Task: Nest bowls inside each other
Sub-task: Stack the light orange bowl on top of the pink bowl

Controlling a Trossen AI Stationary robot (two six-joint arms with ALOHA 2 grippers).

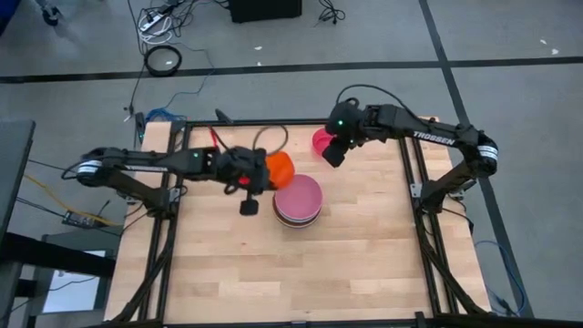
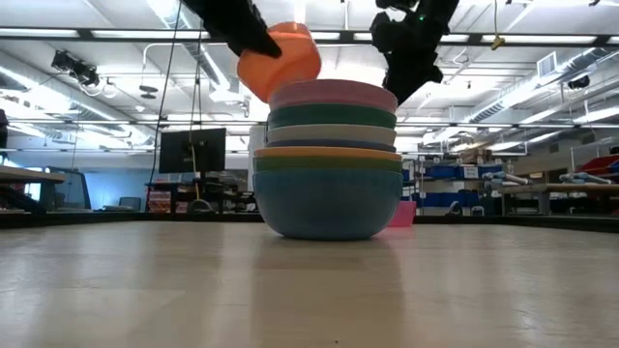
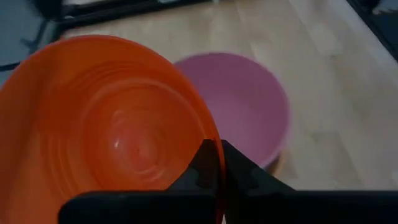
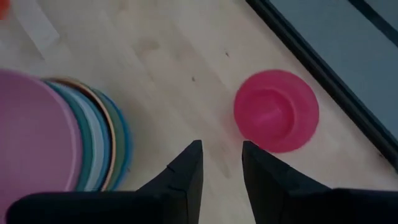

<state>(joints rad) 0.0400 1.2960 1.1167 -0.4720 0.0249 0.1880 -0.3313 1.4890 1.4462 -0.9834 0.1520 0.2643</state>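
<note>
The left claw point(image 1: 260, 176), pinching the rim of the small orange-red bowl point(image 1: 279, 168) between pressed-together fingers, carries it tilted in the air just beside and above the stack of nested bowls point(image 1: 298, 201) near the middle of the tabletop point(image 1: 364, 255). The stack holds, from the bottom up as the low view shows, a light blue, a sage green, an orange, a white, a teal and a pink bowl point(image 2: 333, 95), each seated in the one below; a thin dark band under the white one may be a further bowl. The pink bowl's hollow is empty. To seat the orange-red bowl well, it should probably be levelled, centred over the pink bowl, and lowered before release. The right claw point(image 4: 221, 163), fingers spread and empty, hovers near the small magenta-red bowl point(image 4: 276, 110), which sits mouth-up by the tabletop's far edge, well apart from the stack.
</note>
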